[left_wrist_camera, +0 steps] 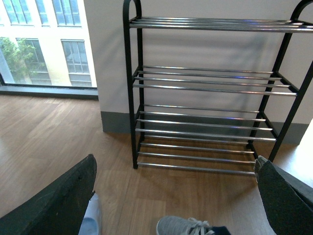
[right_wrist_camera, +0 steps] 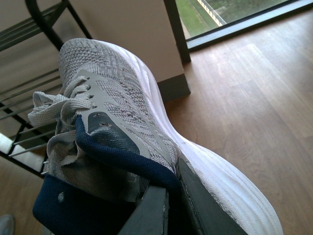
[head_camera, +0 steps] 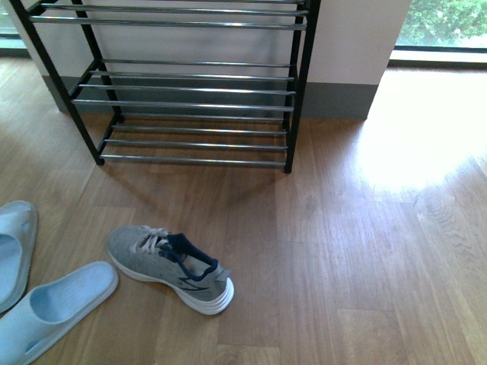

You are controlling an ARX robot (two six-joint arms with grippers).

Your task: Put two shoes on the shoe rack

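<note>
One grey sneaker [head_camera: 169,266] with a navy collar and white sole lies on the wood floor in front of the shoe rack [head_camera: 194,87], toe toward the left. Its toe also shows at the bottom of the left wrist view [left_wrist_camera: 183,226]. My left gripper [left_wrist_camera: 176,196] is open and empty above it, facing the shoe rack [left_wrist_camera: 205,88]. My right gripper [right_wrist_camera: 168,205] is shut on the navy collar of the second grey sneaker [right_wrist_camera: 117,103], held up in the air with the shoe rack [right_wrist_camera: 29,73] behind it. Neither arm shows in the front view.
Two light blue slippers [head_camera: 46,304] lie on the floor at the front left. A white wall with a grey skirting [head_camera: 342,99] stands behind the rack. Glass windows [left_wrist_camera: 44,44] flank it. Sunlight falls on the floor at the right.
</note>
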